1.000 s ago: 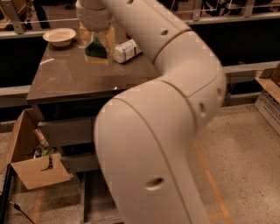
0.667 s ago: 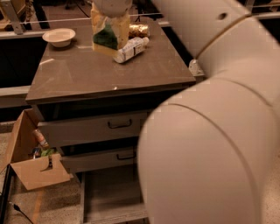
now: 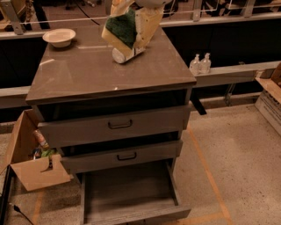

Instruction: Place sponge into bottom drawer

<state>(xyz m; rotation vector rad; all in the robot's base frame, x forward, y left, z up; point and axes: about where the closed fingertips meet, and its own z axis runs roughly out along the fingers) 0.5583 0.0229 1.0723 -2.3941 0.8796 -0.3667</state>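
My claw (image 3: 131,19) at 12 o'clock, above bench (image 3: 88,74), clamped on sponge (image 3: 120,27). Open bottom drawer (image 3: 127,193) at 6 o'clock. Plan: carry sponge past bench front edge, lower over drawer floor, release low.

Gripper (image 3: 126,30): up at the top edge of the view, above the back part of the cabinet top (image 3: 88,74)
Fingers (image 3: 148,22): two of them, pale cream-yellow, kinda matte plastic look
Finger shape: flat chunky slabs, squared off with slightly rounded corners; the right one shows way more face than the left
Wrist (image 3: 151,2): just a sliver of smooth white rounded shell, cut off by the frame
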